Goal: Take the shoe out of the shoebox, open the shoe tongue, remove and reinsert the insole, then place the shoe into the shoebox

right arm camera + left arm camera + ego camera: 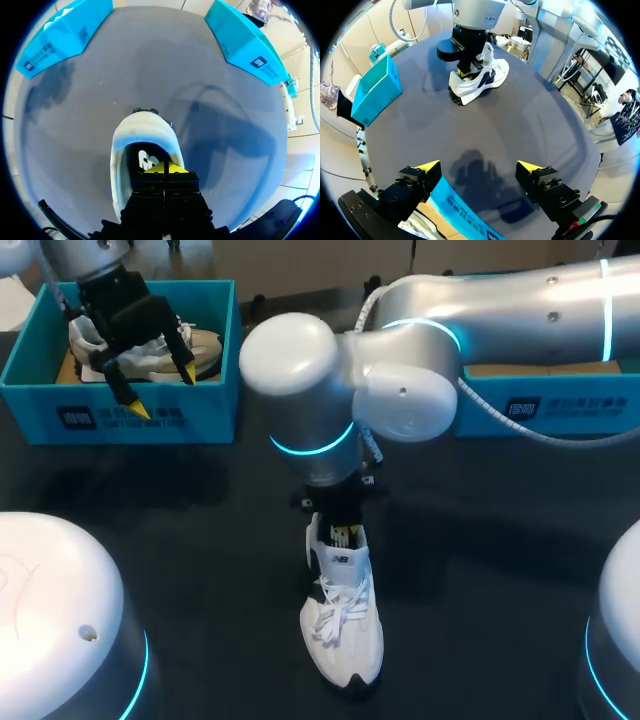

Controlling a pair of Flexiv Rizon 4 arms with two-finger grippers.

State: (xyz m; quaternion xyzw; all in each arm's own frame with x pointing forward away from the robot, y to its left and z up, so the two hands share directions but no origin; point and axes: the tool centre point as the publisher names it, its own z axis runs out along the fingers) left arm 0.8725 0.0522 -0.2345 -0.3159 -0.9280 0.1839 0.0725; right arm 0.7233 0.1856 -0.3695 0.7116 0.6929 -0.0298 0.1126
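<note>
The shoe (342, 625) stands out on the table (200, 540) with my right gripper (164, 167) clenched tip-to-tip in its mouth and my left gripper (479, 166) spread over the shoebox (120, 420), so I judge the insole work and reboxing remain.

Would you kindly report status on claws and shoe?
Left claw open above left shoebox. Right claw shut, inside shoe on table. Another shoe in that shoebox.

I see the dark table (180, 540) carrying a white shoe (345, 635) mid-table, a blue shoebox (120, 418) far left, another box (560, 408) far right.
</note>
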